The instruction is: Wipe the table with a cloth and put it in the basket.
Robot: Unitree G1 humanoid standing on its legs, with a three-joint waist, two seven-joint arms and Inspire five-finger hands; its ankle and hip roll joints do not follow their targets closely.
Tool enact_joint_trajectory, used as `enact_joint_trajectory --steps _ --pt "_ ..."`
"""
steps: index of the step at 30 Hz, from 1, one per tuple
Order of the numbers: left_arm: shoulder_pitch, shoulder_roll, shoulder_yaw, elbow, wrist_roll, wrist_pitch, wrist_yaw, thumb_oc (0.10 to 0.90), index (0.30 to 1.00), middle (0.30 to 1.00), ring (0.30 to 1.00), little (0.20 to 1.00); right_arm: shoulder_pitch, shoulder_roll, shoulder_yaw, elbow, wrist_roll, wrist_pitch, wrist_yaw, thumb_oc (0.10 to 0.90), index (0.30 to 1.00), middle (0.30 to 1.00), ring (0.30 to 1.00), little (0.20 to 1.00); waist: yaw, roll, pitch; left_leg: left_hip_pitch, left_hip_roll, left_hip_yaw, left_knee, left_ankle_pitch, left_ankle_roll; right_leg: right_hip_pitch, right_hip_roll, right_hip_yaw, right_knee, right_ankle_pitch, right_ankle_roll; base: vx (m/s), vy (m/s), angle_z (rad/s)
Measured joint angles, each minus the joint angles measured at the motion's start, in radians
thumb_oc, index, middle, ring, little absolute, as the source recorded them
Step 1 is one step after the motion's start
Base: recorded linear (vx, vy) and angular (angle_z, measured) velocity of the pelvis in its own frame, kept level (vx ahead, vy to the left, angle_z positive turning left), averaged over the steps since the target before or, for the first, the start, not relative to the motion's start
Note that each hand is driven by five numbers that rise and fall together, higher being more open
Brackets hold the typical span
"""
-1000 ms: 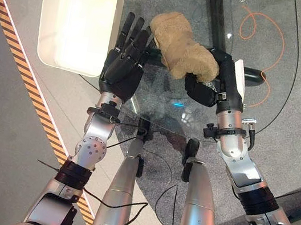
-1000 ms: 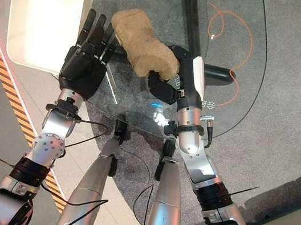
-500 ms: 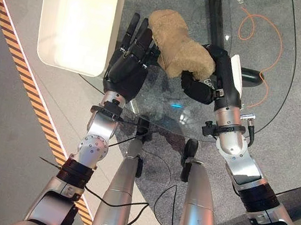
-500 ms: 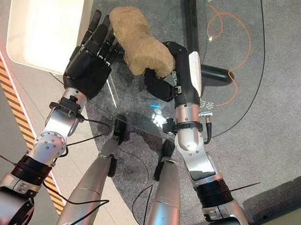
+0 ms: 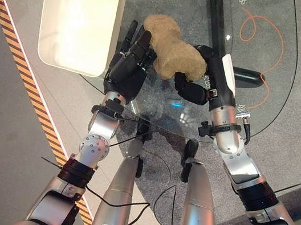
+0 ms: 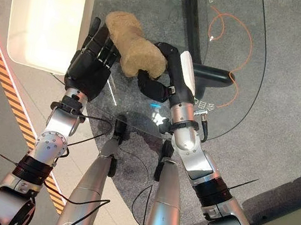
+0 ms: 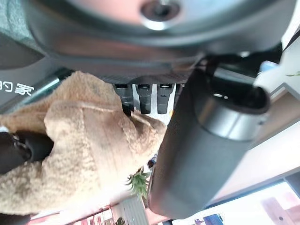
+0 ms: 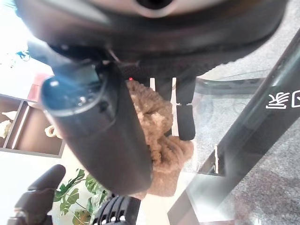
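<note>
A tan fluffy cloth (image 5: 169, 51) is bunched up over the glass table (image 5: 157, 105), with my right hand (image 5: 191, 88) shut on its near right end. In the right wrist view the cloth (image 8: 161, 136) sits between the thumb and the curled fingers. My left hand (image 5: 127, 73) is open, and its straight fingers lean against the cloth's left side. The left wrist view has the cloth (image 7: 84, 150) lying right past those fingers. The white basket (image 5: 116, 26) stands just left of my left hand, with nothing in it.
The round glass table top ends close in front of me, and its dark frame bar (image 5: 217, 19) runs beneath it. An orange cable (image 5: 257, 26) lies on the table top at the far right. Orange-and-black striped tape (image 5: 25, 68) crosses the floor left of the basket.
My right hand has carried the cloth to the left, closer to the basket. My left hand has barely moved, and its fingers now touch the cloth.
</note>
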Motion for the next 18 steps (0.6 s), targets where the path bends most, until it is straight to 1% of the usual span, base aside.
enact_joint_trajectory --steps 4,12,18 --pt "-0.001 -0.028 0.000 0.009 0.032 -0.012 0.058 0.800 0.900 0.900 0.900 0.900 -0.001 -0.001 0.001 -0.036 0.000 0.000 -0.001 0.100 0.300 0.300 0.300 0.200 0.000 0.000 0.000 0.000 0.000 0.000 0.000 0.001 -0.001 0.001 0.000 0.000 -0.001 0.000 0.000 0.00 0.000 0.00" --pt "-0.008 -0.032 0.002 0.029 0.091 -0.024 0.164 0.800 0.900 0.900 0.900 0.900 -0.014 -0.001 0.000 -0.046 -0.001 0.000 -0.004 0.100 0.300 0.300 0.300 0.200 0.001 0.000 0.000 0.001 0.000 0.000 0.001 0.004 -0.001 0.002 0.000 0.000 0.004 0.000 0.000 0.00 0.000 0.00" --pt "-0.007 -0.032 0.003 0.035 0.106 -0.025 0.166 0.800 0.900 0.900 0.900 0.900 -0.014 0.001 0.000 -0.046 0.002 0.000 0.002 0.100 0.300 0.300 0.300 0.200 0.001 0.000 0.000 0.002 0.000 0.000 0.001 0.004 -0.001 0.002 0.000 -0.001 0.003 0.000 0.000 0.00 0.000 0.00"
